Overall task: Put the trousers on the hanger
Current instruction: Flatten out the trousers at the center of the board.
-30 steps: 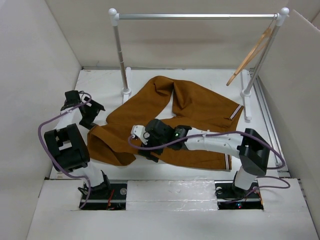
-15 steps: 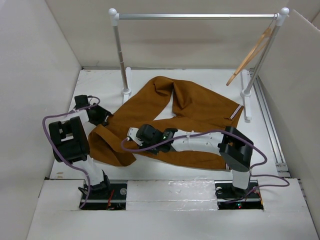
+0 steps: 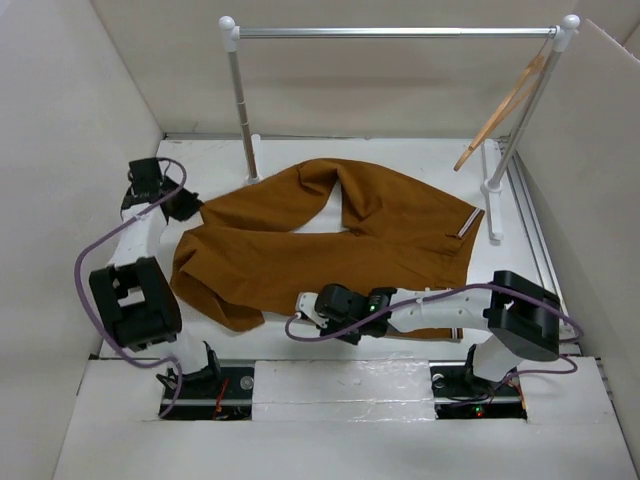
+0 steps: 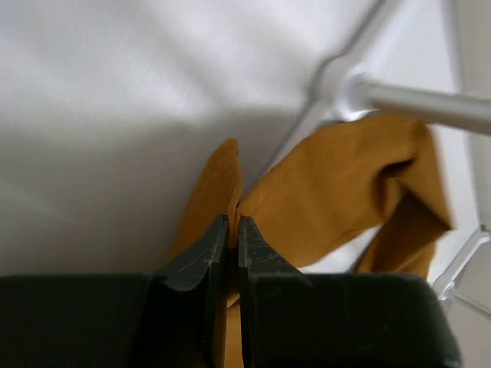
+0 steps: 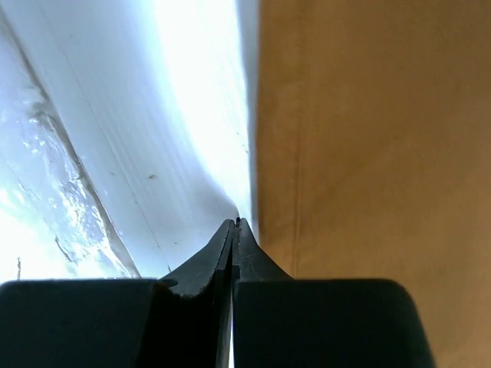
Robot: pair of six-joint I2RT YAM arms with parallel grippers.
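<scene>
Trousers (image 3: 300, 240) now spread wider; left gripper (image 4: 234, 222) pinches cloth, right gripper (image 5: 235, 222) shut, just beside the edge.

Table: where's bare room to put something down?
Bare table shows at the back, between the trousers and the rail, and in a small wedge between the two legs. The near edge is crowded by the right arm; the left arm fills the left side.

The trousers (image 3: 300, 250) are rust-brown and sprawled across the white table (image 3: 420, 155), kinda rumpled. They're bent into a loose V with a notch in the middle, bunched at the near-left, and white-and-dark striped trim shows at the right edge. The hanger (image 3: 500, 110) is light wood, hanging tilted at the rail's (image 3: 400, 33) right end, well apart from them.
</scene>
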